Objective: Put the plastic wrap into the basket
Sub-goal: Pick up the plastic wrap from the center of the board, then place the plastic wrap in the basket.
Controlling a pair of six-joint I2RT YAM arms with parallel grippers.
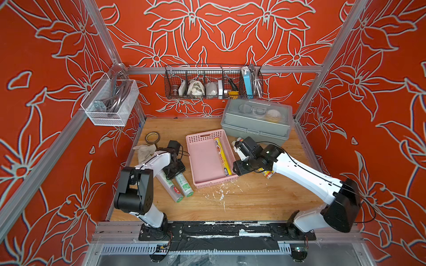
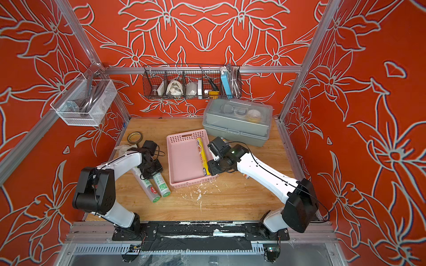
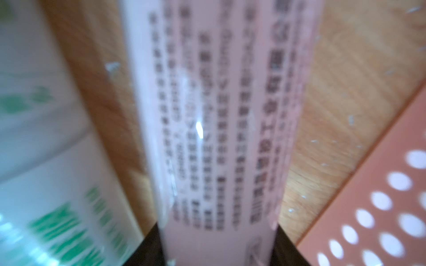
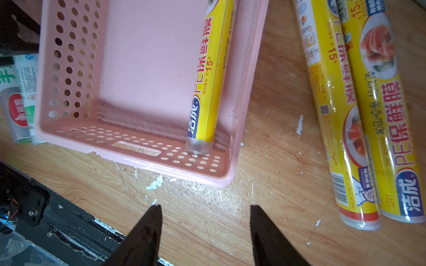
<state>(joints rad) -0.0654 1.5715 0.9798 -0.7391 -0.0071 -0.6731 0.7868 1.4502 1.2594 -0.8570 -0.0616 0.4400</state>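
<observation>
White-silver roll (image 3: 219, 138) fills the middle of the left wrist view, blurred from closeness, running straight up from between the two dark fingertips (image 3: 147, 248) at the bottom edge; both tips sit against its sides, so the left gripper (image 1: 175, 169) is clamped on it, probably at mid-length so it lifts level. Second white-silver roll (image 3: 46, 161) lies just beside it at the left of that frame, on the wooden table (image 1: 253, 202).

Right gripper (image 4: 205, 230): jaws apart, nothing between them, bare wood showing in the gap at the bottom centre of the right wrist view. It hovers just off the basket (image 4: 129, 152) corner.

One yellow roll (image 4: 207, 80) already in the basket, lying along the right wall with its clear end against the near wall. The other two yellow rolls (image 4: 359, 115) lie touching side by side on the table at the right of that frame, well apart from the basket.

In a top view the basket sits centre frame between the arms; both white-silver rolls lower left of it, partly under the left arm. Judgement: one of five done, and the right arm looks free to take the yellow pair.
</observation>
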